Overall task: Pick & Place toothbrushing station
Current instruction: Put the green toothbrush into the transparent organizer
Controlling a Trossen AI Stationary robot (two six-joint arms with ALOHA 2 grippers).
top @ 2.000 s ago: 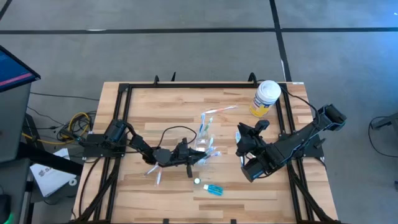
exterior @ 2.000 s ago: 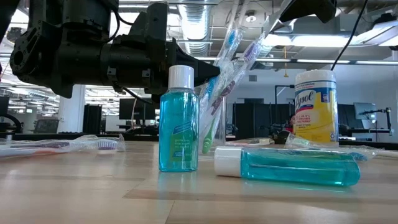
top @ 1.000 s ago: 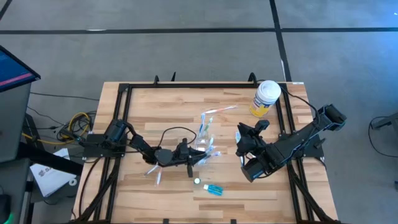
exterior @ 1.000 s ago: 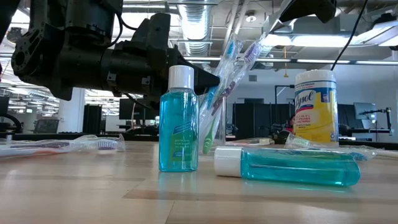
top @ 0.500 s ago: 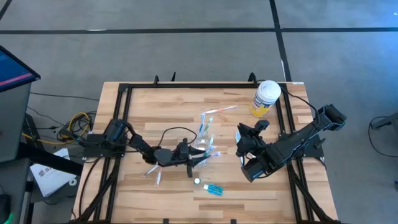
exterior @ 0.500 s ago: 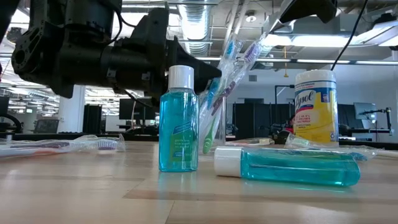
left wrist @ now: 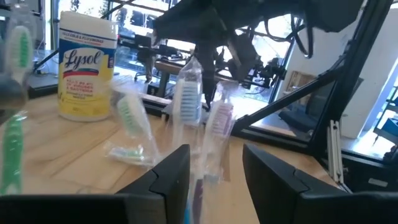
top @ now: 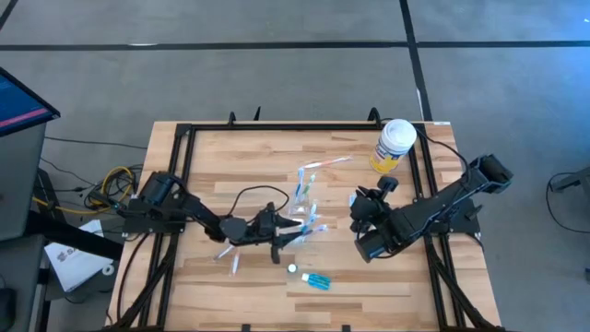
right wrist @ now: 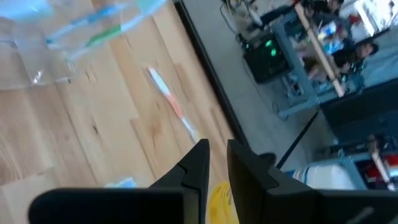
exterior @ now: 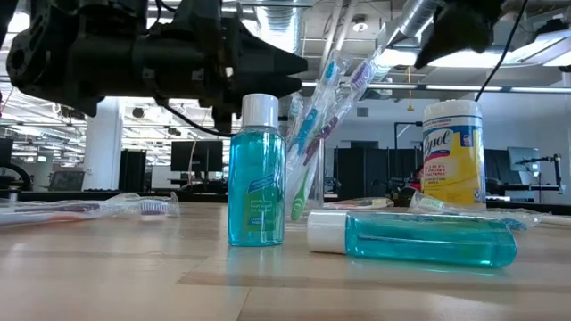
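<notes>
The left tool [top: 288, 232] is seen just beside the clear tumbler [top: 306, 219] at the middle of the tabletop [top: 267, 166], its fingers parted with nothing gripped between them. From here, a clean retreat is best made slowly and away from the leaning brushes, so the tumbler is not tipped. Several wrapped toothbrushes [exterior: 314, 125] are held upright in the tumbler; more lie loose on the wood. One blue bottle [exterior: 257, 174] stands, another [exterior: 412, 236] lies flat. The right tool [top: 361, 208] is held raised nearby, nearly closed, empty.
</notes>
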